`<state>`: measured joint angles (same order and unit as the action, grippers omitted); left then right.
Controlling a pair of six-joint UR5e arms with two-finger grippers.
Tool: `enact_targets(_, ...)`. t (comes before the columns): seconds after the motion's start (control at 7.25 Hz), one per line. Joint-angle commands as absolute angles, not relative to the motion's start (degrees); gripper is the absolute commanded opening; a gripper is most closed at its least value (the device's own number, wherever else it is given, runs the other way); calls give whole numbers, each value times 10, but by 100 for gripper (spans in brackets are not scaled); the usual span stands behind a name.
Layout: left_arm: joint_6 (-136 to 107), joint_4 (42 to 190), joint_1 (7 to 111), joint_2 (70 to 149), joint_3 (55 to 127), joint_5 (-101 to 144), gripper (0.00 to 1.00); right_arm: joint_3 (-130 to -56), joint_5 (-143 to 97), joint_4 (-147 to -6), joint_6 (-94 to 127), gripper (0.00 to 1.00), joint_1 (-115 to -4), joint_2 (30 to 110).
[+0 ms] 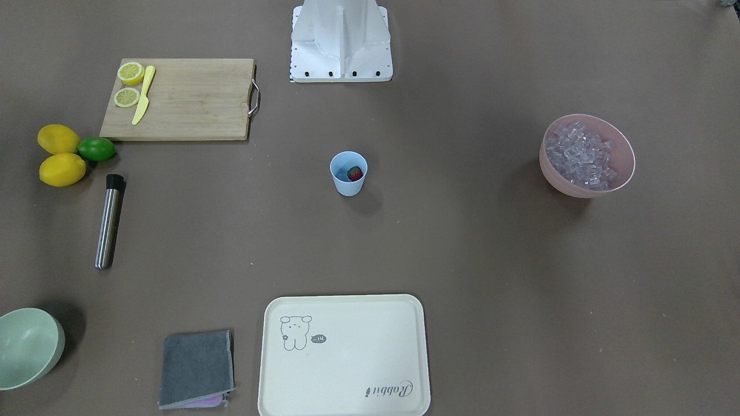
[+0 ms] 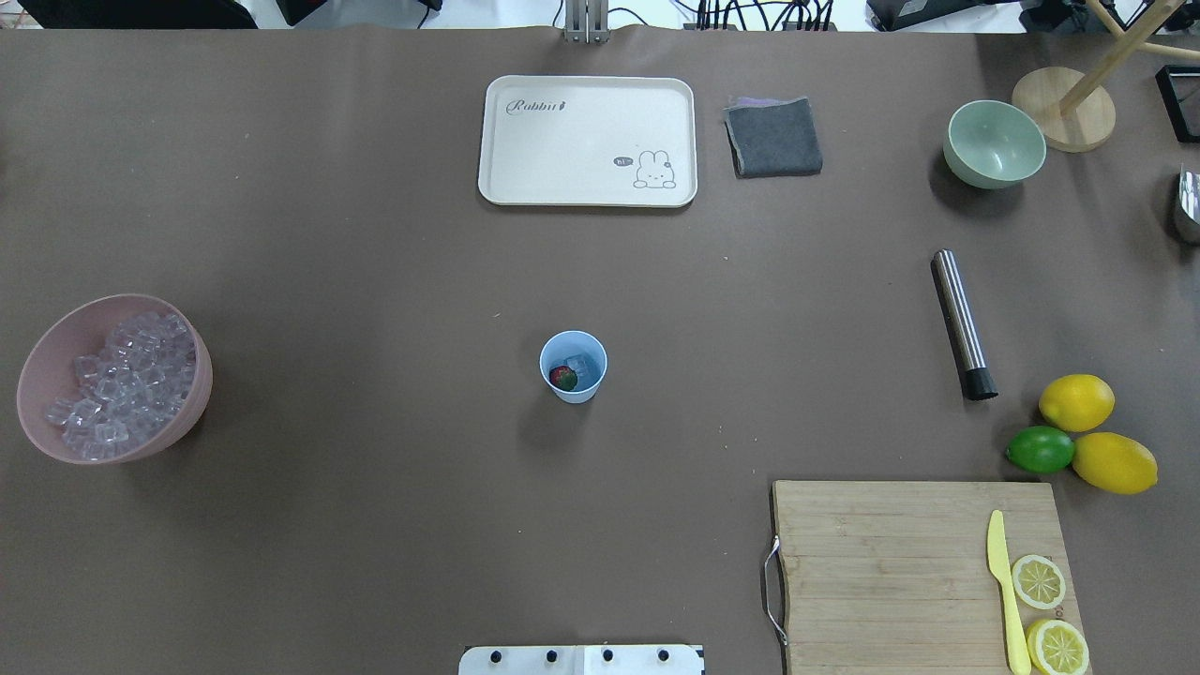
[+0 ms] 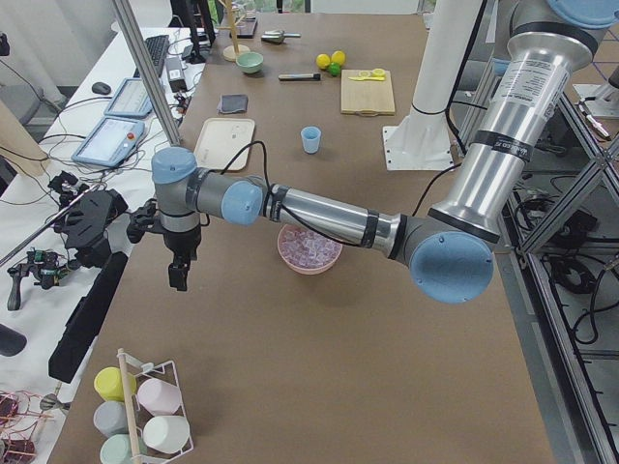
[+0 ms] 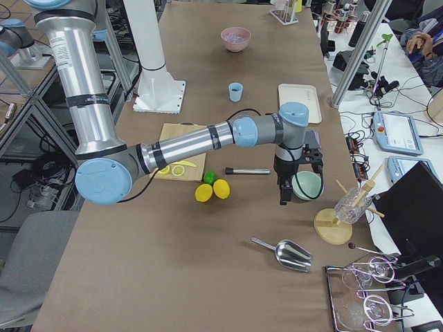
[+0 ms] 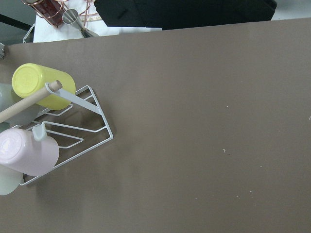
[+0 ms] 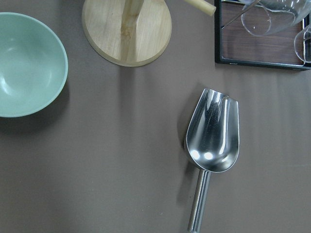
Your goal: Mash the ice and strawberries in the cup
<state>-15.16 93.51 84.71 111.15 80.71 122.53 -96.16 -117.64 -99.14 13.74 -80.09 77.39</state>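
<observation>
Strawberry [image 2: 562, 377] and ice [image 2: 582, 367] in cup [image 2: 574, 394] — mid-table, rod [image 2: 962, 323] to its right, bowl [image 2: 37, 375] left

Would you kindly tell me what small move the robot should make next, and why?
Probably bring the right claw over the steel muddler and lower it onto the shaft. The cup already holds the strawberry and an ice cube. The muddler lies untouched, and that claw hangs close by, next to the pale green bowl.
</observation>
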Motion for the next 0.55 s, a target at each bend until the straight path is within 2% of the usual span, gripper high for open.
enact_targets(0.0, -158, 966, 848, 1112, 777, 1226, 98, -963, -1174, -991, 137, 100, -801, 774)
enact_targets(0.41, -167, 959, 853, 1114, 787, 1231, 98, -950, -1174, -991, 138, 100, -802, 773)
